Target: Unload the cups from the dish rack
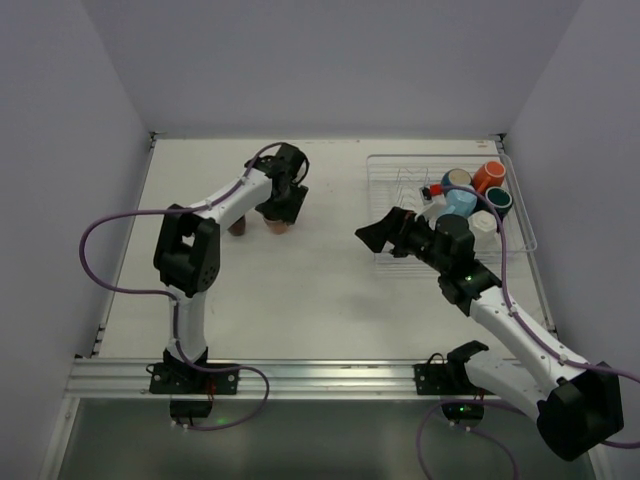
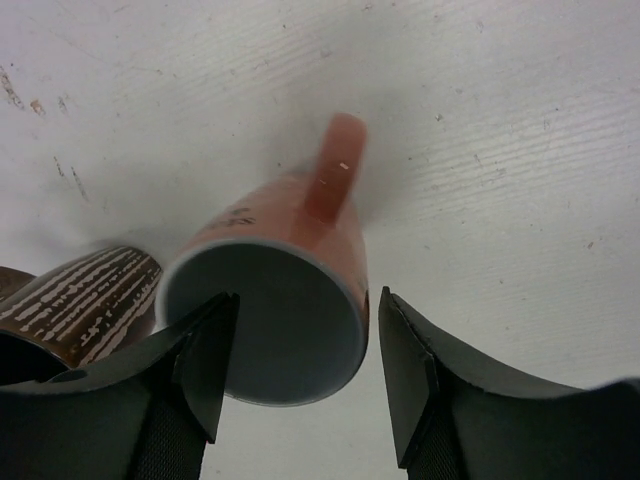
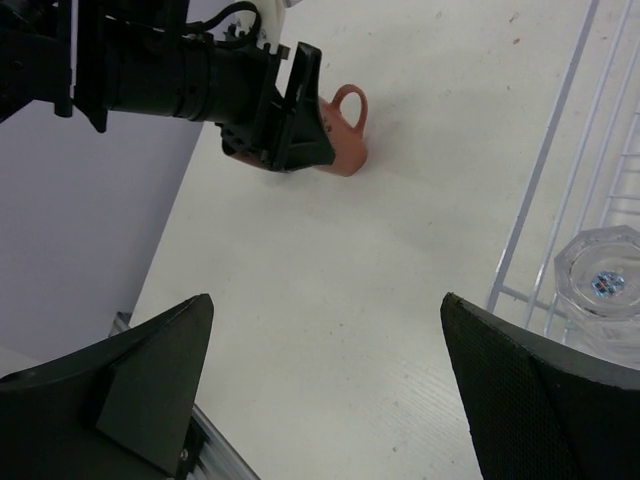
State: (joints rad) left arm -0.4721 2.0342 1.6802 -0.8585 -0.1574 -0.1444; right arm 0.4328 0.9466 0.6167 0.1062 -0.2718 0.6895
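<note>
Top external view: the white tabletop point(image 1: 330, 300) carries the dish rack point(image 1: 385, 190) at far right. The left arm point(image 1: 225, 200) reaches far toward the middle, wrist bent down. The right arm point(image 1: 500, 310) stretches to the rack's near left corner. The right end effector point(image 3: 325, 320) is spread wide with nothing between its fingers. The left end effector point(image 2: 305, 310) stands open astride an upright salmon-pink cup point(image 2: 290, 290) on the tabletop, beside a brown streaked cup point(image 2: 90, 300). An orange cup point(image 1: 488, 176), a light blue cup point(image 1: 460, 203) and a clear glass tumbler point(image 3: 600, 280) sit in the rack.
</note>
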